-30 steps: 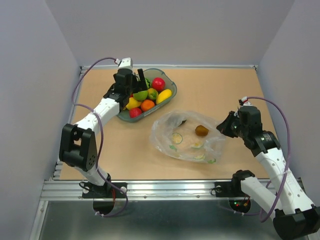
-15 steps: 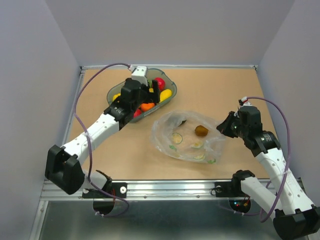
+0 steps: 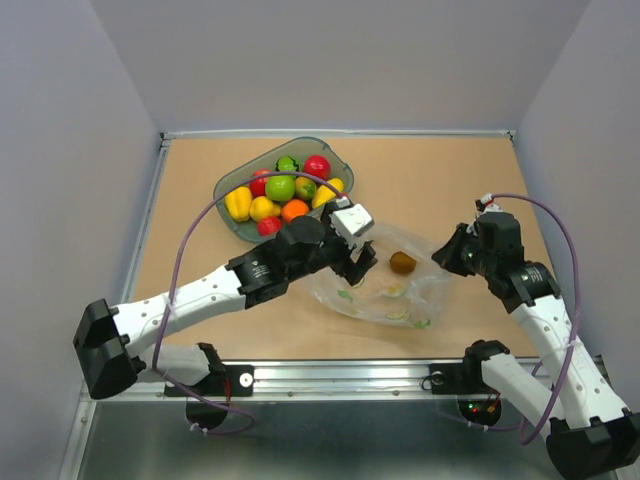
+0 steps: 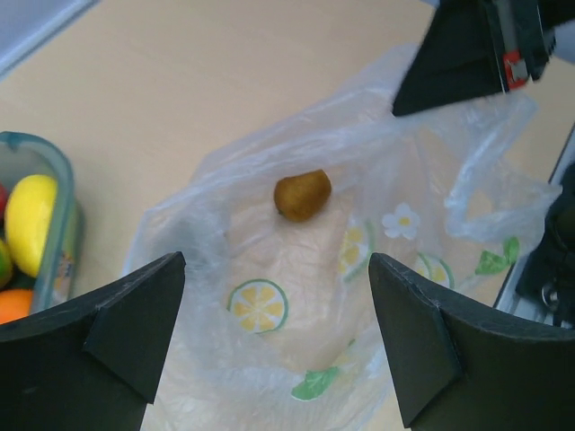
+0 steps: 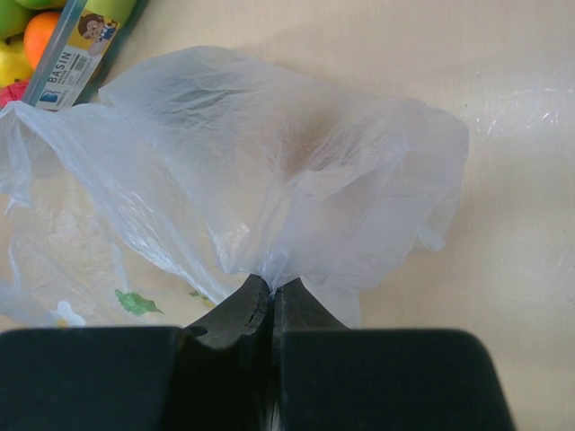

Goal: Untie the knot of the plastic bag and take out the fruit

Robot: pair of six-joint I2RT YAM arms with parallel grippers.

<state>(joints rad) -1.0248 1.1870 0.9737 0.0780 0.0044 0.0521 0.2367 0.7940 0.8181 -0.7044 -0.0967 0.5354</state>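
One kiwi (image 4: 302,194) is lying inside the plastic bag (image 4: 431,180). Your right gripper (image 5: 271,292) is clamping the bag's edge; your left gripper (image 4: 274,269) is hovering above, jaws wide apart. Reaching in, you're risking pinching film with the kiwi.

The worktop (image 3: 450,180) is a plain tan board with grey walls along its left, far and right edges. Two things lie directly on it. A grey-green see-through tray (image 3: 219,195) sits toward the far left corner, heaped with toy fruit (image 3: 281,188). A thin, clear plastic bag (image 3: 385,300), printed with lemon slices and green leaves, is spread right of the middle, close to the near edge, with a brown kiwi (image 3: 403,262) inside. Its far left part lies near the tray; whether they touch cannot be told.
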